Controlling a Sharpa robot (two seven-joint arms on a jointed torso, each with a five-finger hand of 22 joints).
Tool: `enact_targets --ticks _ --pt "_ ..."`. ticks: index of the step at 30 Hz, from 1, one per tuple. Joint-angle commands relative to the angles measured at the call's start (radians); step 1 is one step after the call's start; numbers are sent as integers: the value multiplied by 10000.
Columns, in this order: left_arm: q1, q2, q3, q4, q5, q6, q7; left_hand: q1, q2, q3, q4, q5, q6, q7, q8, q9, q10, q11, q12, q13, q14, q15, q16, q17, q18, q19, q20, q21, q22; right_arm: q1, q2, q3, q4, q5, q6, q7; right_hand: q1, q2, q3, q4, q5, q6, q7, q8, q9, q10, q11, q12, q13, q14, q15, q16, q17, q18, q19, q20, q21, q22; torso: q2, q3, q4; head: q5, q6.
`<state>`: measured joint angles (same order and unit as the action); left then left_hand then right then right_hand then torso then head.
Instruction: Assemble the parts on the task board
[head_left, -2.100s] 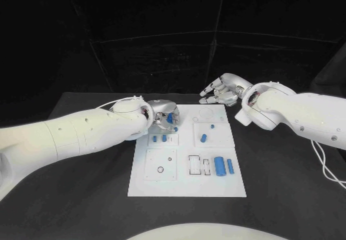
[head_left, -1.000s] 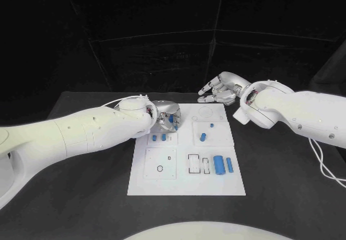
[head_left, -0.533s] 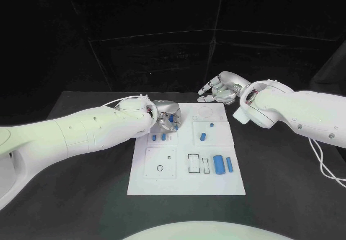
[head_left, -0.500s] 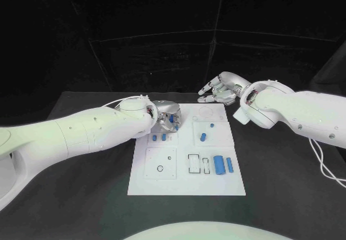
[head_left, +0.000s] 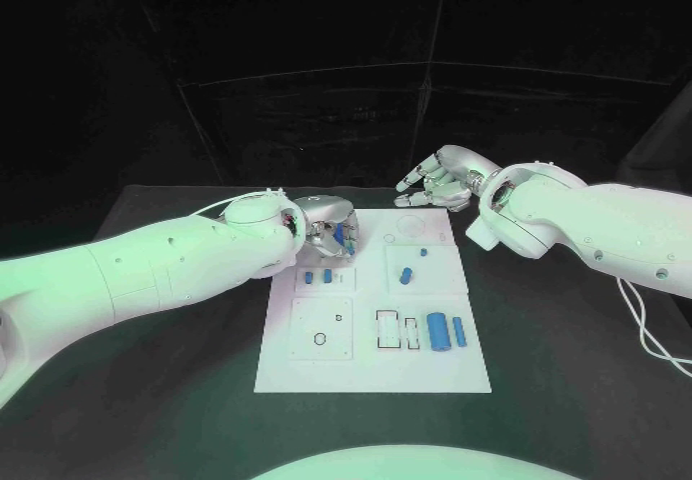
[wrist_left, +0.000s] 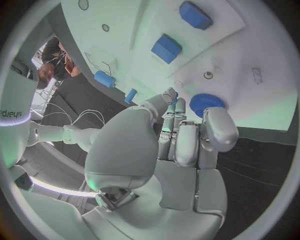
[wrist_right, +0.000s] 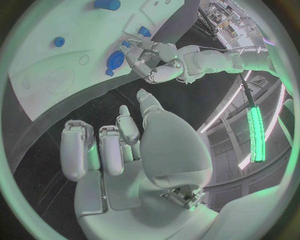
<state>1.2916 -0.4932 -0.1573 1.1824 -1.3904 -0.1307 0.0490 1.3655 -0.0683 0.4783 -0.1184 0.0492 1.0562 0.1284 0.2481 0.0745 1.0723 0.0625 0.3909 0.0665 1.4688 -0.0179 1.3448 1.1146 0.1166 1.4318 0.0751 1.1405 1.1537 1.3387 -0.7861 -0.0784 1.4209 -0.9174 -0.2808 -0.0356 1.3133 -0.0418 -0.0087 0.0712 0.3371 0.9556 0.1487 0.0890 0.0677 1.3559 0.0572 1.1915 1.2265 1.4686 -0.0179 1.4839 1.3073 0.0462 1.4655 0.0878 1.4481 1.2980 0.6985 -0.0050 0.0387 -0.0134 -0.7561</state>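
Here the left robot hand (head_left: 330, 226) pinches a round blue part (wrist_left: 207, 103) at the task board (head_left: 374, 378)'s far-left corner on the worktop (head_left: 577, 360), its axis toward the board. The right robot hand (head_left: 441, 180) hovers beyond the far edge, fingers loosely spread, holding nothing.
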Motion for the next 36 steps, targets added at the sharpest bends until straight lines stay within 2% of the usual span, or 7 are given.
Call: enact_targets --ticks 1,3,7,12,17,24,36 --pt "17 -260 59 207 191 -328 199 -111 -22 78 -3 -4 80 -28 -45 -16 81 -23 -50 -7 152 -59 50 -20 -168 81 1 72 31 20 -13 9 -7 7 -24 67 -58 -8 -36 -9 4 -79 1 37 -3 -64 20 -21 10 711 -2 -16 1282 88 -73 -14 -44 10 -17 -6 36 -13 5" --pt "18 -442 89 318 263 -311 201 -124 -32 82 -7 -4 88 -28 -52 -17 92 -23 -66 -8 154 -59 48 -26 -170 84 2 81 41 20 -16 9 -20 7 -22 70 -58 -8 -36 -9 4 -79 1 37 -3 -64 20 -21 10 711 -2 -16 1282 88 -73 -14 -44 10 -27 -10 52 -19 4" --pt "19 -752 116 464 350 -166 166 -157 -53 88 -10 -4 100 -27 -69 -19 107 -20 -101 -10 153 -57 39 -49 -173 88 3 91 54 19 -13 8 -45 7 -17 74 -58 -8 -36 -9 4 -79 1 37 -3 -64 20 -21 10 711 -2 -16 1282 88 -73 -14 -44 10 -21 -6 38 21 19" --pt "19 -1085 122 612 385 109 77 -192 -82 89 -19 -5 120 -31 -86 -21 133 -21 -139 -10 153 -56 30 -71 -177 92 4 106 73 18 -4 8 -70 7 -6 75 -58 -8 -36 -9 4 -79 1 37 -3 -64 20 -21 10 711 -2 -16 1282 88 -73 -14 -44 10 -18 -8 11 63 27" --pt "18 -1362 120 738 396 338 20 -216 -102 88 -25 -5 139 -37 -96 -21 158 -25 -163 -9 152 -58 23 -89 -179 93 4 113 84 18 -1 8 -90 7 2 74 -58 -8 -36 -9 4 -79 1 37 -3 -64 20 -21 10 711 -2 -16 1282 88 -73 -14 -44 10 -4 -11 19 74 42" --pt "15 -1441 116 728 399 505 -21 -235 -116 86 -29 -4 154 -42 -103 -21 178 -28 -183 -8 153 -60 22 -94 -181 95 3 121 95 17 17 8 -104 7 7 79 -58 -8 -36 -9 4 -79 1 37 -3 -64 20 -21 10 711 -2 -16 1282 88 -73 -14 -44 10 4 0 8 108 41" --pt "6 -1311 108 585 399 647 -85 -243 -125 87 -34 -4 161 -44 -111 -21 190 -31 -197 -8 150 -61 13 -114 -177 89 3 106 83 17 9 8 -93 8 5 75 -58 -8 -36 -9 4 -79 1 37 -3 -64 20 -21 10 711 -2 -16 1282 88 -73 -14 -44 10 4 5 3 106 25"
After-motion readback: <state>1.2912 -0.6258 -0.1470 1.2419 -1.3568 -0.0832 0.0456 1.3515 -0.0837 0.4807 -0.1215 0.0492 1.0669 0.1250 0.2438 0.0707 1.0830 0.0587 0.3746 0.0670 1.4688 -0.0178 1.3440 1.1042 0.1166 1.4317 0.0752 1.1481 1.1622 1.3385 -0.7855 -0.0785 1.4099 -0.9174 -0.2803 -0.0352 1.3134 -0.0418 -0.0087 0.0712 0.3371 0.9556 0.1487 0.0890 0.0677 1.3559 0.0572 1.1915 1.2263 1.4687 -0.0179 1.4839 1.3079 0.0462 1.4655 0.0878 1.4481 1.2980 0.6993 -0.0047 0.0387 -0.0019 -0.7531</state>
